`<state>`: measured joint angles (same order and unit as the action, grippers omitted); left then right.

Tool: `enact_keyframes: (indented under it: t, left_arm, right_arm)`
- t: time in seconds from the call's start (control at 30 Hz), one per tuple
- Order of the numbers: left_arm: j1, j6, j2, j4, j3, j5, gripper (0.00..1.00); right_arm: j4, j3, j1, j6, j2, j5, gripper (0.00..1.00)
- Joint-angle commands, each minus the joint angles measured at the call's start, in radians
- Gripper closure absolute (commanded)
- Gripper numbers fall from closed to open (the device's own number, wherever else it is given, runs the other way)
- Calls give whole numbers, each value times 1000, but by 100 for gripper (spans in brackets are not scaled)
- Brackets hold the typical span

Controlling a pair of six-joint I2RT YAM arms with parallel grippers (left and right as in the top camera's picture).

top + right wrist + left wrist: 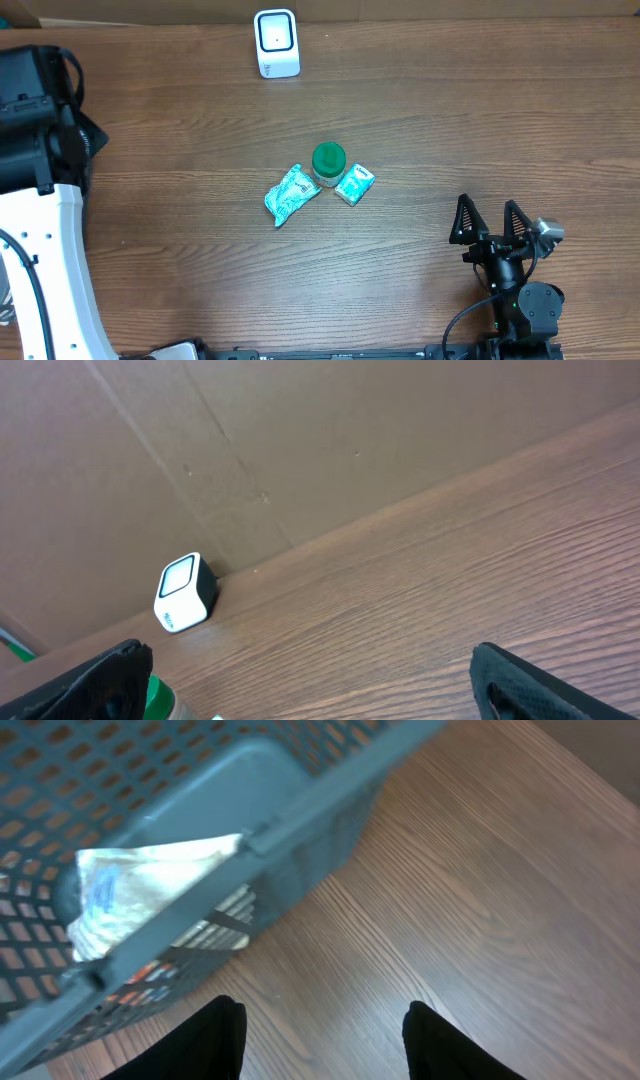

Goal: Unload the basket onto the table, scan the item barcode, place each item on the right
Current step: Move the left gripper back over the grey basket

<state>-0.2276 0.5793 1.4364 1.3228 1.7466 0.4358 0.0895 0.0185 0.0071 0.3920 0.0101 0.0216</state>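
Table [450,110]: brown wood-grain top.
Right gripper [488,210]: near right corner, fingers spread wide, nothing between them, tips pointing to the far side.
Crinkled teal packet [291,194]: middle of the table, lying flat, its right end just beside the jar.
Small teal packet [354,184]: right of the jar, touching or nearly touching it.
Green-lidded jar [328,163]: upright between the two packets.
Left gripper [320,1010]: far left, fingers parted and empty over bare wood, just beside the basket.
Basket [320,800]: grey-blue plastic mesh, with a pale crumpled packet [140,890] inside.
Barcode scanner [276,43]: white, at the far edge, left of centre, well apart from the three items.
Cardboard wall [300,430]: behind the scanner.
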Motion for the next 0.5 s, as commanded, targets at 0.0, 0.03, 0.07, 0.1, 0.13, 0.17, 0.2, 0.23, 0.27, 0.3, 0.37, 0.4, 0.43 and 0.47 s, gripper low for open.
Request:
enact_keyframes:
  t: [0.0, 0.03, 0.07, 0.1, 0.13, 0.17, 0.2, 0.23, 0.27, 0.3, 0.37, 0.4, 0.43, 0.47]
  left_arm:
    - [-55, 83, -5, -2, 19, 46, 44]
    - [-69, 91, -5, -2, 19, 45, 44]
    - [-84, 101, -5, -2, 19, 45, 43]
    - [-95, 109, -5, -1, 19, 43, 44]
    - [-109, 127, -5, -1, 19, 42, 43]
    - [-116, 139, -5, -2, 19, 42, 43]
    - [-126, 157, -5, -2, 19, 41, 41]
    - [-134, 171, -5, -4, 19, 35, 41]
    - [-138, 182, -5, -6, 19, 33, 41]
    - [-141, 190, -5, -9, 19, 29, 40]
    - [-141, 192, -5, -19, 19, 16, 39]
    - [-140, 192, -5, -23, 19, 10, 39]
    - [-141, 192, -5, -26, 19, 8, 39]
    - [-141, 192, -6, -26, 19, 9, 39]
  right_arm:
    - [-6, -11, -3, 0, -7, -3, 0]
    - [-6, -11, -3, 0, -7, -3, 0]
    - [-7, -11, -3, 0, -7, -3, 0]
    - [-6, -11, -3, 0, -7, -3, 0]
    - [-6, -11, -3, 0, -7, -3, 0]
    - [-6, -11, -3, 0, -7, -3, 0]
    - [-7, -11, -3, 0, -7, -3, 0]
    - [-6, -11, -3, 0, -7, -3, 0]
    - [-7, -11, -3, 0, -7, -3, 0]
    - [-6, -11, -3, 0, -7, -3, 0]
    - [-6, -11, -3, 0, -7, -3, 0]
    - [-6, -11, -3, 0, -7, -3, 0]
    - [-6, -11, -3, 0, -7, -3, 0]
    - [-6, -11, -3, 0, -7, -3, 0]
